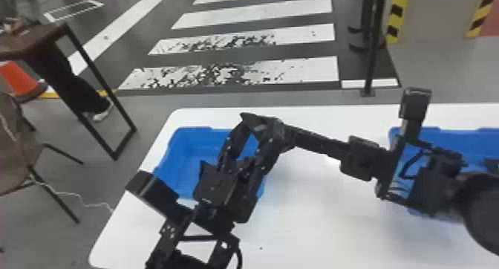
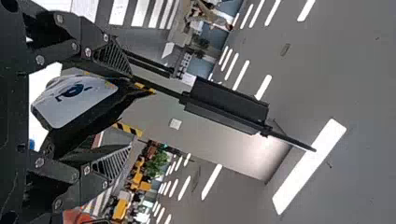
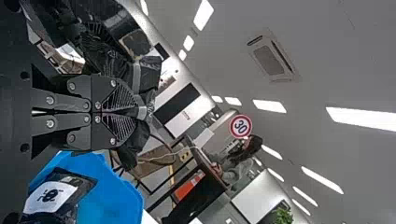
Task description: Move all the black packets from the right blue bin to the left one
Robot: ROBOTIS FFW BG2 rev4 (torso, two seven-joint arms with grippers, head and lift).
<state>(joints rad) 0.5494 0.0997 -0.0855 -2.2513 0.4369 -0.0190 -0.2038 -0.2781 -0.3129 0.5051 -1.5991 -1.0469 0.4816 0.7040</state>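
In the head view my left gripper (image 1: 256,134) is over the right side of the left blue bin (image 1: 176,149); my right gripper (image 1: 291,133) reaches across from the right, its tips close beside it. The left wrist view has my left gripper (image 2: 130,108) with spread fingers, a black packet (image 2: 77,100) with a white label showing in the gap; contact is unclear. In the right wrist view, my right gripper (image 3: 138,113) is shut on dark plastic of a black packet (image 3: 136,142). Another labelled black packet (image 3: 51,198) lies in a blue bin (image 3: 109,193).
The right blue bin (image 1: 451,136) stands at the right of the white table (image 1: 319,227), partly behind my right arm. Beyond the table are a black pole (image 1: 371,52), a dark side table (image 1: 48,34) and, at left, a chair (image 1: 16,145).
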